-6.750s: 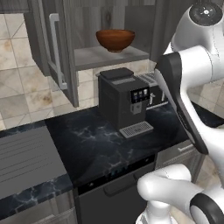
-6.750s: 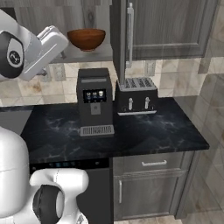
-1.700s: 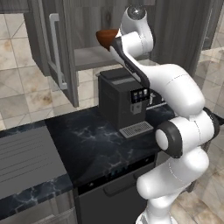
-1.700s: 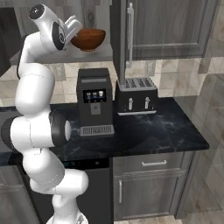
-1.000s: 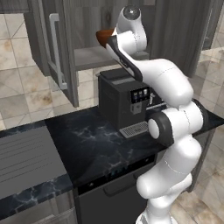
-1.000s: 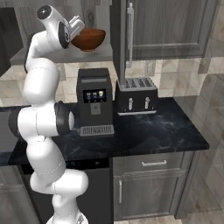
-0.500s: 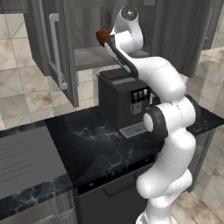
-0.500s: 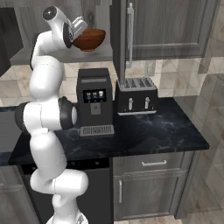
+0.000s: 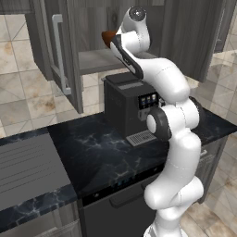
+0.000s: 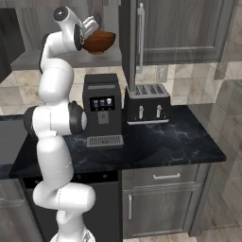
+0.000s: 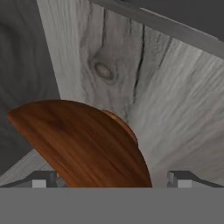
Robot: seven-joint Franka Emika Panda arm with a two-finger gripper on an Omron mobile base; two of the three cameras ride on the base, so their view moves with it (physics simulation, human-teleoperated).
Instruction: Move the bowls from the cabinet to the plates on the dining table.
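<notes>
Currently: brown bowl [image 10: 99, 42] on the open cabinet [image 9: 95, 60] shelf above the coffee machine [image 10: 101, 109], gripper [image 10: 90, 26] spread wide, holding nothing, seemingly straddling the rim; advance until one finger is inside, one outside, then close squarely.

The white jointed arm [image 9: 173, 139] is standing tall, rising from its base in stacked segments and reaching up and forward at its top. Its uppermost links are bending over, so the wrist is pointing away from the base at the arm's highest level. The two-finger tool [image 10: 92, 24] is sitting at that height, just past the last white link. In the hand view its small dark fingertips [image 11: 43, 179] are standing wide apart, jaws fully spread and gripping nothing.
</notes>
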